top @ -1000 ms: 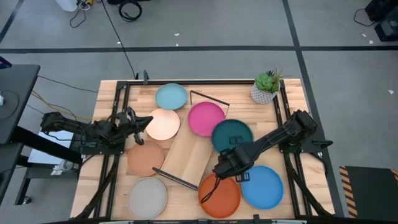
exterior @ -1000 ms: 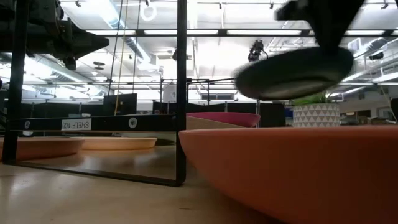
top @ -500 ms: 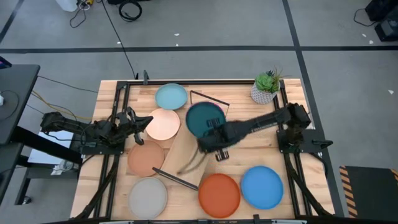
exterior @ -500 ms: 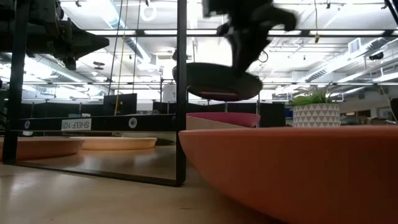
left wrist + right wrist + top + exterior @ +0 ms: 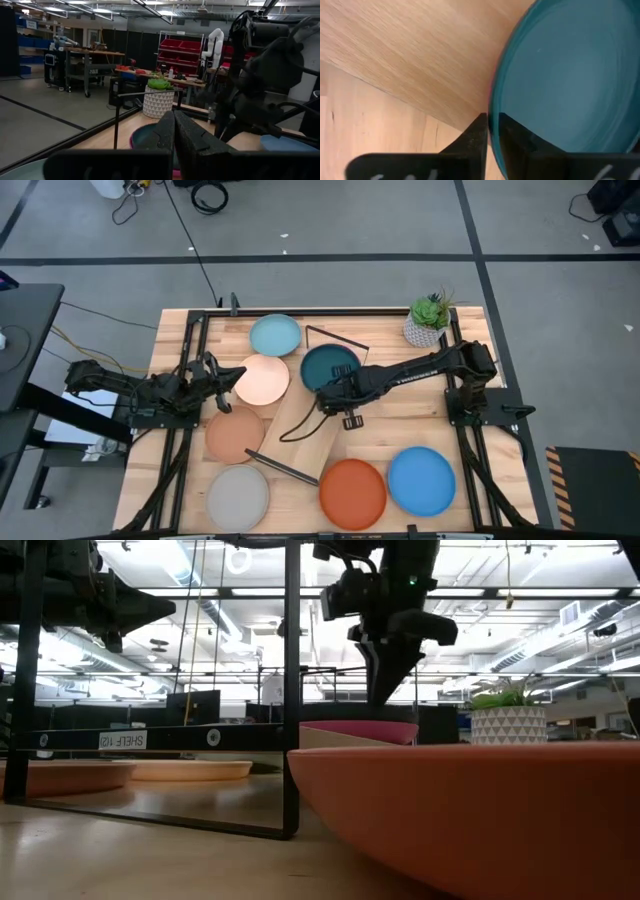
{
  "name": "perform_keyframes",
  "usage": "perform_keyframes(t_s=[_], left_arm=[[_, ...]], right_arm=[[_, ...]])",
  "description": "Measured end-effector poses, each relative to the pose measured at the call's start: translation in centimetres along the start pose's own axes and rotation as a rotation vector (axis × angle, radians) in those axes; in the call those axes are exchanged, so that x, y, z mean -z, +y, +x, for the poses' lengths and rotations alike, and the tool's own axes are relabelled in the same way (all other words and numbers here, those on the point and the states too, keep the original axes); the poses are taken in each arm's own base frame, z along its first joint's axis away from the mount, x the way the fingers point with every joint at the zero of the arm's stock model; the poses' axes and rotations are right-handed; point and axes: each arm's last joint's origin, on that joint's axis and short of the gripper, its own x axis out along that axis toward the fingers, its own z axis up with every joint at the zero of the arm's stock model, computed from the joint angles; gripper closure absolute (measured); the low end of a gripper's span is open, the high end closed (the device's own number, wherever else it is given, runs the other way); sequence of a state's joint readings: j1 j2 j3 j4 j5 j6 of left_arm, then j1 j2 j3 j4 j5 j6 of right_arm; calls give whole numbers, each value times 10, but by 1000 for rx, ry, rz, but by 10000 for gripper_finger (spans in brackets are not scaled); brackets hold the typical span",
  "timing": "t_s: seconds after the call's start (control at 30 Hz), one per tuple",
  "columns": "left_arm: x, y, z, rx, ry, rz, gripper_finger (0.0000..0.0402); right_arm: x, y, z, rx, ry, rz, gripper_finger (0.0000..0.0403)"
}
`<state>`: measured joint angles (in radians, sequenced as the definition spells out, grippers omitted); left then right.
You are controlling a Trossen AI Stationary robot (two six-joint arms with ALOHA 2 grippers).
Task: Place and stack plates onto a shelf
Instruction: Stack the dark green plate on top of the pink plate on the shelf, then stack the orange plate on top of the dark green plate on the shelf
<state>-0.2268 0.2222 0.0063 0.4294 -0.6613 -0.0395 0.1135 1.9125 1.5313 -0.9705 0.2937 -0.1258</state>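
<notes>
The teal plate (image 5: 330, 366) lies flat on the magenta plate (image 5: 360, 730), which it covers in the high view, on the far part of the shelf (image 5: 305, 430). The shelf is a light-wood board lying slantwise mid-table, with a black wire frame (image 5: 291, 690) at each short end. My right gripper (image 5: 337, 394) (image 5: 491, 131) is shut on the teal plate's near rim. My left gripper (image 5: 226, 375) (image 5: 173, 120) is shut and waits at the left edge of the cream plate (image 5: 263, 380). The light blue (image 5: 275, 335), tan (image 5: 235, 435), grey (image 5: 238, 498), orange (image 5: 352, 492) and bright blue (image 5: 421, 480) plates lie on the table. My right gripper pinches the teal plate's rim (image 5: 493, 107) between its two fingers, at the near edge. The fingers come from above, pointing down (image 5: 385, 670). The plate lies level on the magenta plate.
A white plant pot (image 5: 425, 322) stands at the far right corner of the table. Black rails run along the left and right sides of the slatted tabletop (image 5: 400, 420). The shelf board's top holds the magenta plate with the teal plate on it.
My right gripper has carried the teal plate from the table's right middle, lifted clear, toward the left and far side. It has then lowered it onto the magenta plate. The other plates and the shelf have stayed put.
</notes>
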Motion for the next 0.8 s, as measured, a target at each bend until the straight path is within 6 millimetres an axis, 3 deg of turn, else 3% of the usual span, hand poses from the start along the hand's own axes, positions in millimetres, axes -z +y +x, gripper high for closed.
perform_keyframes(t_s=[0.2, 0.43, 0.63, 0.8], left_arm=[[0, 0, 0, 0, 0, 0, 392], [0, 0, 0, 0, 0, 0, 392], [0, 0, 0, 0, -1, 0, 392], [0, 0, 0, 0, 0, 0, 392]], right_arm=[[-8, 1, -20, 0, -21, 34, 316], [-7, 42, -35, -161, -12, 23, 309], [6, 79, -24, -241, 44, 42, 300], [13, 95, -2, -320, 20, 87, 278]])
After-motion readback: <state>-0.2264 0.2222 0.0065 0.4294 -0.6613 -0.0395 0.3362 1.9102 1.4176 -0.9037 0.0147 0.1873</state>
